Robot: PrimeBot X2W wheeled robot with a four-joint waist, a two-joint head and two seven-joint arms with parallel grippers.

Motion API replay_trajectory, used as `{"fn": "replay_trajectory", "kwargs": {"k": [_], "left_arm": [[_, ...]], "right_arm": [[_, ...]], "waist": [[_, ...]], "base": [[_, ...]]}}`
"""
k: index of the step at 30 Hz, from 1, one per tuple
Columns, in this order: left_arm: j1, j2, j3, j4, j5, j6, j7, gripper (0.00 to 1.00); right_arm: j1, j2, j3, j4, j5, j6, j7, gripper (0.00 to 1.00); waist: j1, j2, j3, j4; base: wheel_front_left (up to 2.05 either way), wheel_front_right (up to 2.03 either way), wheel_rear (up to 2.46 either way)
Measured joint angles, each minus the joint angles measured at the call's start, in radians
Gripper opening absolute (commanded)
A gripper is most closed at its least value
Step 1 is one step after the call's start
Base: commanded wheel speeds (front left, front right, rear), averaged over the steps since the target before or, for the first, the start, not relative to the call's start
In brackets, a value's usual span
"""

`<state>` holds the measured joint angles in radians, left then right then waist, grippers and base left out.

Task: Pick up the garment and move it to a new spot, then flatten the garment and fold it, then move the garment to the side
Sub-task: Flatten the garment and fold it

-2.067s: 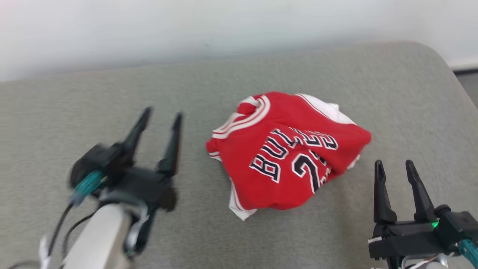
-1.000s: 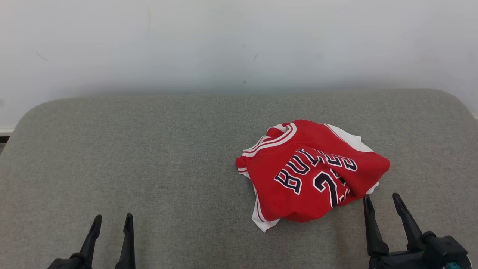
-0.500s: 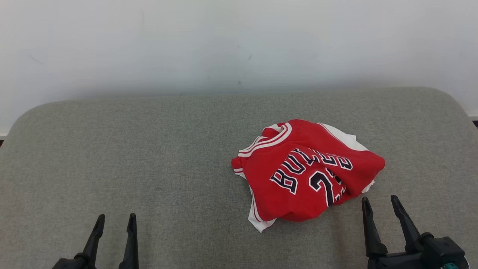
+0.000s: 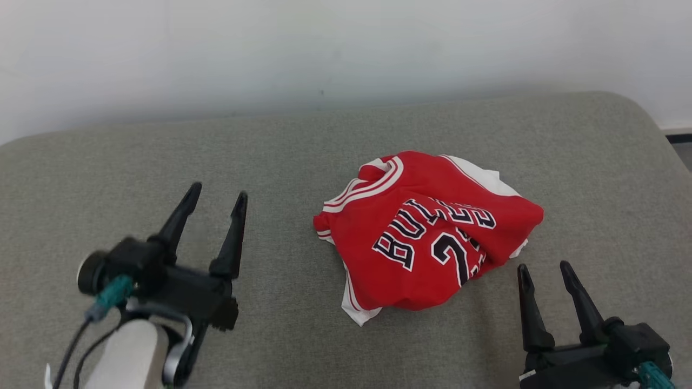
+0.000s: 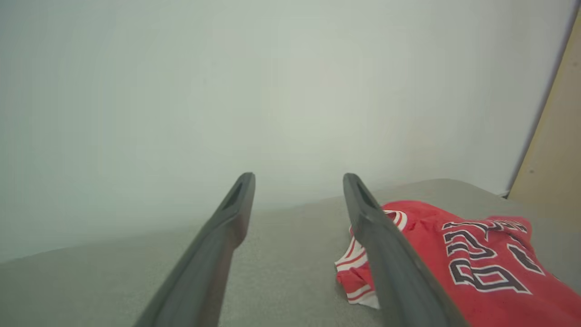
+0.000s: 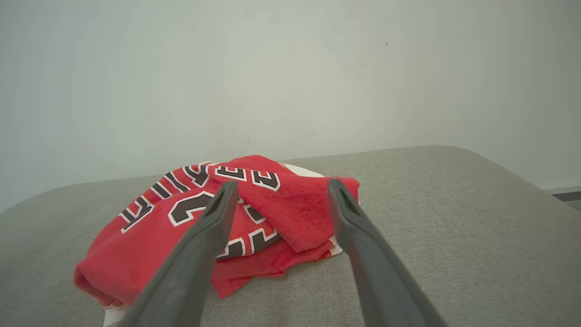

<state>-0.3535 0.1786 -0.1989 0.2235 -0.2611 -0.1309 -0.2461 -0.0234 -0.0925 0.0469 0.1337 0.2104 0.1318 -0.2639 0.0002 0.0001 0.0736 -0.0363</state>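
Note:
The garment point(image 4: 427, 232), a red jersey with white trim and dark lettering, lies crumpled right of centre on the grey cushioned surface point(image 4: 281, 140). My left gripper point(image 4: 217, 191) hangs open to the garment's left, apart from it, nothing between its fingers. In the left wrist view the garment point(image 5: 467, 259) lies to the right of the left gripper point(image 5: 298, 178). My right gripper point(image 4: 544, 268) stands open just below the garment's lower right corner, not touching. The right wrist view shows the garment point(image 6: 204, 218) close ahead of the open right gripper point(image 6: 280, 184).
A pale wall point(image 4: 324, 43) runs behind the surface's far edge. The surface's rounded right corner point(image 4: 643, 119) drops off toward a dark floor strip point(image 4: 678, 138). A tan panel point(image 5: 556, 150) stands at the right in the left wrist view.
My left arm has come forward a little toward the garment's left side, with its wrist and forearm now in view. The head camera has tilted down. The right gripper has stayed near the garment's corner.

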Motion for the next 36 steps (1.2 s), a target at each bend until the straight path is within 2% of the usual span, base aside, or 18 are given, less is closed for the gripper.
{"fn": "replay_trajectory", "kwargs": {"k": [4,5,13,18,23,31,32,34,36], "left_arm": [[-0.195,0.11,-0.153,0.048,-0.138,0.0,0.087,1.0],[-0.195,0.11,-0.153,0.048,-0.138,0.0,0.087,1.0],[-0.459,0.279,-0.41,0.103,-0.42,0.0,0.243,1.0],[-0.54,0.339,-0.579,0.123,-0.551,0.0,0.356,1.0],[-0.605,0.394,-0.696,0.158,-0.64,0.0,0.43,1.0],[-0.645,0.427,-0.844,0.234,-0.744,0.0,0.501,1.0],[-0.647,0.429,-0.858,0.238,-0.756,0.0,0.511,0.59],[-0.65,0.432,-0.884,0.244,-0.783,0.0,0.509,0.0],[-0.665,0.436,-0.917,0.246,-0.786,0.0,0.508,0.0]], "right_arm": [[-0.033,0.01,0.001,-0.003,0.007,0.0,0.0,1.0],[-0.033,0.01,0.001,-0.003,0.007,0.0,0.0,1.0],[-0.08,0.03,0.007,0.01,0.028,0.0,0.0,1.0],[-0.095,0.037,0.011,0.013,0.038,0.0,0.0,1.0],[-0.1,0.04,0.013,0.016,0.051,0.0,0.0,1.0],[-0.105,0.041,0.018,0.015,0.079,0.0,0.0,1.0],[-0.105,0.041,0.016,0.016,0.079,0.0,0.0,1.0],[-0.106,0.041,0.012,0.015,0.079,0.0,0.0,1.0],[-0.106,0.041,0.005,0.012,0.079,0.0,0.0,1.0]], "waist": [[0.0,0.0,0.033,-0.039],[0.0,0.0,0.033,-0.039],[0.0,0.0,0.096,-0.139],[0.0,0.0,0.13,-0.207],[0.0,0.0,0.163,-0.27],[-0.0001,0.0001,0.206,-0.346],[-0.0001,0.0,0.21,-0.351],[0.0,0.0001,0.215,-0.358],[-0.0001,0.0001,0.217,-0.358]], "base": [[0.0,0.0,0.0],[0.0,0.0,0.0],[0.0,0.0,0.0],[0.0,0.0,0.0],[0.0,0.0,0.0],[0.0,0.0,0.0],[0.0,0.0,0.0],[0.0,0.0,0.0],[0.0,0.0,0.0]]}}
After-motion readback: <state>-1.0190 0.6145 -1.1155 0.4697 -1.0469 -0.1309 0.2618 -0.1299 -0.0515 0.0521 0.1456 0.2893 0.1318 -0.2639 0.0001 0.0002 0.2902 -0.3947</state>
